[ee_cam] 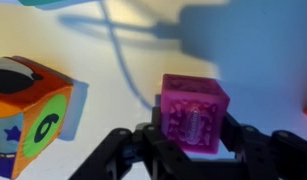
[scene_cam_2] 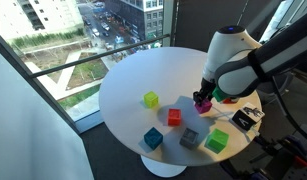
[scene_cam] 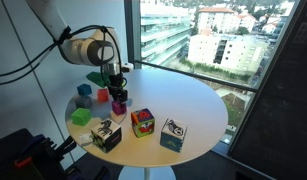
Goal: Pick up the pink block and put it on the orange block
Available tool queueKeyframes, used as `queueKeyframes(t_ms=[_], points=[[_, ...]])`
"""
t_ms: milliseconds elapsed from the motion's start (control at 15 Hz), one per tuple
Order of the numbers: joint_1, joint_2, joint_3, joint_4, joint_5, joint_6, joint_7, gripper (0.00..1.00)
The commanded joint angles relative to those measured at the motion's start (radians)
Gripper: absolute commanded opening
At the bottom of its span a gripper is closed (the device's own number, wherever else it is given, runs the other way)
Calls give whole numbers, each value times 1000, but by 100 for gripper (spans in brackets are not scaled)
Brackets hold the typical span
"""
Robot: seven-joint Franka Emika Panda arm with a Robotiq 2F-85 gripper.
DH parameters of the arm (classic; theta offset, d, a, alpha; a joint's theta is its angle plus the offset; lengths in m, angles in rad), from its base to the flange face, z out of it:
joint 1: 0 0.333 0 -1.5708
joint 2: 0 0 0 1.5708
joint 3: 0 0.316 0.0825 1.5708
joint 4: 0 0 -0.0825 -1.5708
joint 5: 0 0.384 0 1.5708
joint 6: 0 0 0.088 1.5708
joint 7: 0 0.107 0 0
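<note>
Pincer: your gripper (ee_cam: 193, 140) has its fingers (ee_cam: 145, 152) parted about as wide as one small cube. One finger stands on each side of the pink block (ee_cam: 195, 112). The pads hold it.
Pink block: one. It is held between the gripper's fingers, over the round white table (scene_cam: 193, 100), on the side nearer the arm. You cannot tell whether it rests on the top or is just off it.
Orange block: one (scene_cam_2: 174, 116). It stands on the table near the pink block with a gap between them and its top bare.
Small plain cubes: you can count six in an exterior view. They are the pink and orange blocks, a yellow-green cube (scene_cam_2: 151, 99), a blue cube (scene_cam_2: 153, 137), a grey-blue cube (scene_cam_2: 189, 137) and a green cube (scene_cam_2: 217, 141).
Patterned cubes: there are three larger patterned cubes in an exterior view, in a loose row near the table's front edge (scene_cam: 106, 135), (scene_cam: 142, 122), (scene_cam: 173, 133).
Hidden behind the arm: in an exterior view one patterned cube (scene_cam_2: 243, 118) shows clear of the arm, and another is partly covered by it.
Cut off at the wrist: one patterned cube (ee_cam: 28, 115) runs off the left edge. An orange sliver at the right edge is too small to name.
Covered: the fingers hide the pink block's lower sides in the wrist view.
</note>
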Motion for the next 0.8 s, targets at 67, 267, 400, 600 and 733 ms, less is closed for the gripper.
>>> queueKeyframes(t_ms=[67, 267, 400, 600, 733], points=[[13, -53, -4, 14, -24, -63, 19, 31], [17, -84, 5, 15, -34, -100, 12, 31], [14, -103, 23, 16, -31, -127, -5, 31], [12, -131, 51, 16, -26, -150, -20, 31], [11, -149, 69, 16, -25, -160, -28, 31]])
